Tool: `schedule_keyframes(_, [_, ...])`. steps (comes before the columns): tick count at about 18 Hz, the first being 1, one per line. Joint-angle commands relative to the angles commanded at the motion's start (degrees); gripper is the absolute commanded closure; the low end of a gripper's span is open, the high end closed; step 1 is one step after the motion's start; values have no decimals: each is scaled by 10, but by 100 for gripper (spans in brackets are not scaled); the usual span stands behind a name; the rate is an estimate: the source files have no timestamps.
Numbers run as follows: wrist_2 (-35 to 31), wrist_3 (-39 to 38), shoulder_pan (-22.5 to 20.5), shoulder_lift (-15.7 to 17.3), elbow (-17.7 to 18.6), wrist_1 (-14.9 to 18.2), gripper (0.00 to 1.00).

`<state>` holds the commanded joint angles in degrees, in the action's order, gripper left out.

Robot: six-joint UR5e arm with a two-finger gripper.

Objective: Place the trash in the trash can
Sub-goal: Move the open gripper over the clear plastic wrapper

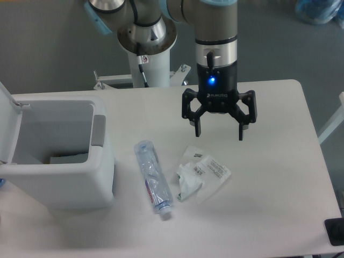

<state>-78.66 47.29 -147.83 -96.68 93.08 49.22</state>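
Ideally, with my gripper (218,133) spread wide at frame centre, I drop straight onto the crumpled clear plastic wrapper (202,173) below, avoiding the crushed clear bottle (152,177).

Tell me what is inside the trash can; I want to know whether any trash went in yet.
The trash can stands open. Inside shows a greyish flat shape on its floor, unclear what. Its near wall hides the front floor. The bottle and wrapper lie outside.
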Motion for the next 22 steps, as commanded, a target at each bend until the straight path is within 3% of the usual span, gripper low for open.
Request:
schedule_keyframes(6, [-18,-3,2,-6,0,0,0])
schedule_keyframes(11, [-18,-7,3,-33,2,-57,0])
schedule_keyframes(17, [-16,-15,4,-50,14,-58,0])
schedule_keyframes(22, [-12,-7,6,-93,-11,-58,0])
